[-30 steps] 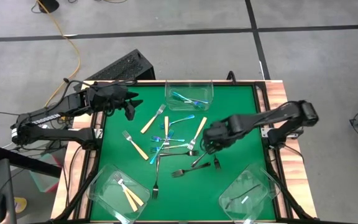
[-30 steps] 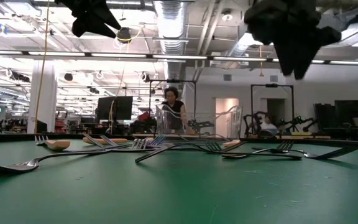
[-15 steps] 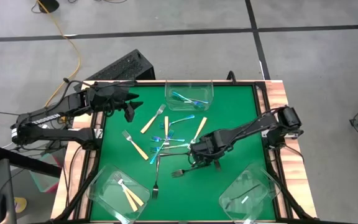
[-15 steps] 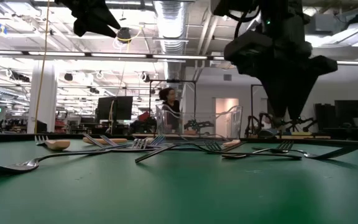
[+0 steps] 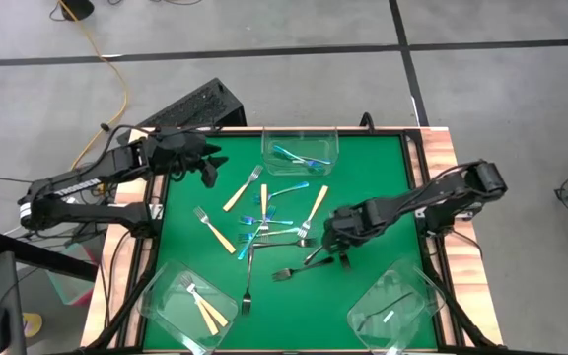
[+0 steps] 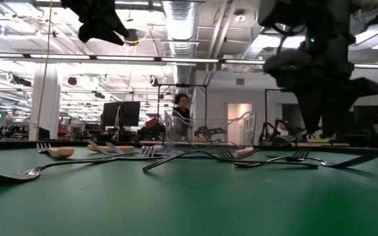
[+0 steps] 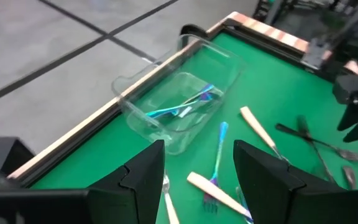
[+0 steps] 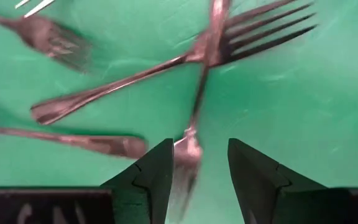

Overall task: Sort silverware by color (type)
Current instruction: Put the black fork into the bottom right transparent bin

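Silverware lies scattered on the green mat (image 5: 383, 187): tan-handled forks (image 5: 243, 189), blue-handled forks (image 5: 289, 189) and dark metal forks (image 5: 299, 271). My right gripper (image 5: 339, 237) points down, open, low over crossed dark forks (image 8: 204, 62). Its fingers stand on either side of one dark fork's end (image 8: 188, 155), and I see no touch. In the low view the right gripper (image 6: 320, 131) hangs just above the forks. My left gripper (image 7: 199, 146) waits open, raised over the mat's far left (image 5: 205, 170).
A clear tub (image 5: 300, 153) at the far edge holds blue forks. A tub (image 5: 190, 301) at the near left holds tan forks, and a tub (image 5: 397, 306) at the near right holds a dark one. Wooden rails (image 5: 440, 158) border the mat.
My right gripper has come down toward the dark forks on the mat's right half, ending close above them. The forks have not moved.
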Robot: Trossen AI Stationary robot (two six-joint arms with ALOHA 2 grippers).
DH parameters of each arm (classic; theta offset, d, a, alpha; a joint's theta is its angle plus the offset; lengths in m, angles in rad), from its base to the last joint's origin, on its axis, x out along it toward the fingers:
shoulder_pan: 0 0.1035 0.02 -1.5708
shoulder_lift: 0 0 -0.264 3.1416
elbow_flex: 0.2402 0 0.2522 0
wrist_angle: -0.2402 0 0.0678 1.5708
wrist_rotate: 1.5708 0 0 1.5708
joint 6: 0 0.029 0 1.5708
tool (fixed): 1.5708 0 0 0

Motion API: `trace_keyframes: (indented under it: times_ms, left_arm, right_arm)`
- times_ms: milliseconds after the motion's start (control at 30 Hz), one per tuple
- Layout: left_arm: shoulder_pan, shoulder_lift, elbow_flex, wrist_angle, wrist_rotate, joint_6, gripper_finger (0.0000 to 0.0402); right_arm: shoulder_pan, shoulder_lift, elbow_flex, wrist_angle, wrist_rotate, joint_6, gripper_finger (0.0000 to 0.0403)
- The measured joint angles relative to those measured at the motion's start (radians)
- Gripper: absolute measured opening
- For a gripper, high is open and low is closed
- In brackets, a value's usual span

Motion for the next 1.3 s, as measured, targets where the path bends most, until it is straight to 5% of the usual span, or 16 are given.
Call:
trace_keyframes:
  times_ms: [267, 767, 1300]
  left_arm:
    - [0.014, 0.037, 0.000, 0.000, -0.007, -0.074, 0.0176]
    - [0.015, 0.048, 0.000, -0.006, 0.006, -0.027, 0.0176]
    - [0.016, 0.048, 0.000, -0.007, 0.006, 0.031, 0.0176]
  right_arm:
    - [-0.072, 0.033, -0.040, 0.076, -0.009, -0.177, 0.0173]
    - [-0.043, 0.118, -0.038, 0.125, -0.035, -0.121, 0.0172]
    - [-0.042, 0.119, -0.038, 0.034, -0.052, -0.111, 0.0073]
